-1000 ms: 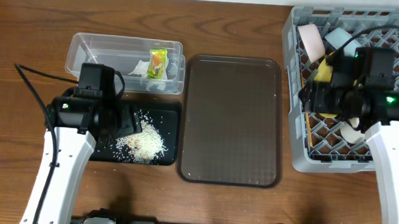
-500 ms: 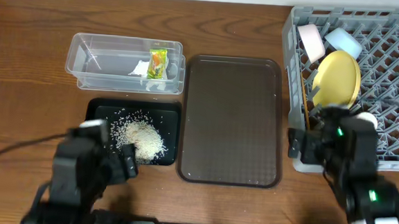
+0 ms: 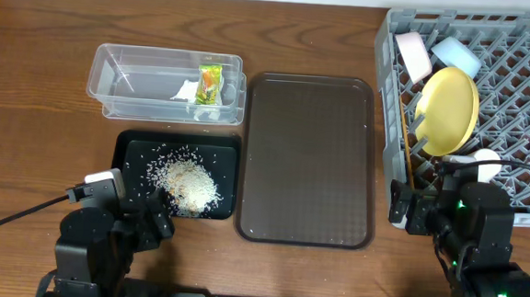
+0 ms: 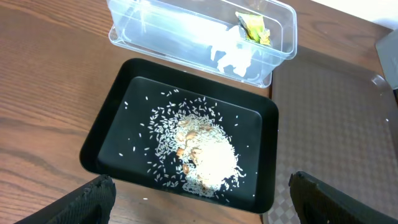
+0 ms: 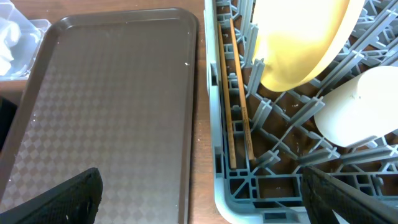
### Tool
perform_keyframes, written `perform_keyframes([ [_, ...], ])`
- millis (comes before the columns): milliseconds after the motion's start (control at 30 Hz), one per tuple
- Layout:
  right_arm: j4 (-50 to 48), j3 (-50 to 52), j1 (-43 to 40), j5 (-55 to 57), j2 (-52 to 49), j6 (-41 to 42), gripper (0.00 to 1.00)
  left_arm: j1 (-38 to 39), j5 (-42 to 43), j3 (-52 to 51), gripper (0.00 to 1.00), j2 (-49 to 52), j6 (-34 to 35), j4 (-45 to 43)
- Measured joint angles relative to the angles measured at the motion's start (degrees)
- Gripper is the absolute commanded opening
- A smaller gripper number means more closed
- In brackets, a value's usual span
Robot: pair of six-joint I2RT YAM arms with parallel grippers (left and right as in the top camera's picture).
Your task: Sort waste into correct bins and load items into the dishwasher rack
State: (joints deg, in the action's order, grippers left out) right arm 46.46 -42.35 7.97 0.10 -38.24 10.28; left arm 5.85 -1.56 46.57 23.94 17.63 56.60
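The grey dishwasher rack (image 3: 529,54) at the right holds the yellow plate (image 3: 448,109) on edge, the light blue bowl (image 3: 455,55), the white bowl (image 3: 413,53), the white cup (image 3: 485,165) and the chopsticks (image 5: 236,106) along its left wall. The clear tub (image 3: 122,75) holds the green-and-orange wrapper (image 3: 210,82) and the paper scrap (image 3: 187,90). The black tray (image 3: 136,150) holds the rice (image 3: 187,182). My left gripper (image 4: 202,205) is open and empty, just in front of the black tray. My right gripper (image 5: 205,199) is open and empty over the rack's front left corner.
A larger brown serving tray (image 3: 308,160) lies bare between the black tray and the rack. Bare wooden table surrounds the tub at the left and back. Both arms are raised at the table's front edge.
Both arms have drawn back toward the front edge, the left from over the black tray and the right from over the rack. The plate in the rack is now uncovered.
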Motion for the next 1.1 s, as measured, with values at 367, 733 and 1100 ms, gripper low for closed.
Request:
perform_keyframes([
  [367,1.6,0.0,0.0,0.44,0.07,-0.02,0.99,0.0,-0.15,0.0,0.93,0.0,0.15,0.0],
  [733,-11.76,7.23,-0.79,1.46,17.53,-0.04,0.99,0.0,-0.2,-0.07,0.93,0.0,0.15,0.0],
  [1100,-40.98,32.7,-2.27,2.16,37.2,-0.79,0.99,0.0,-0.17,-0.26,0.93,0.0,0.17,0.04],
])
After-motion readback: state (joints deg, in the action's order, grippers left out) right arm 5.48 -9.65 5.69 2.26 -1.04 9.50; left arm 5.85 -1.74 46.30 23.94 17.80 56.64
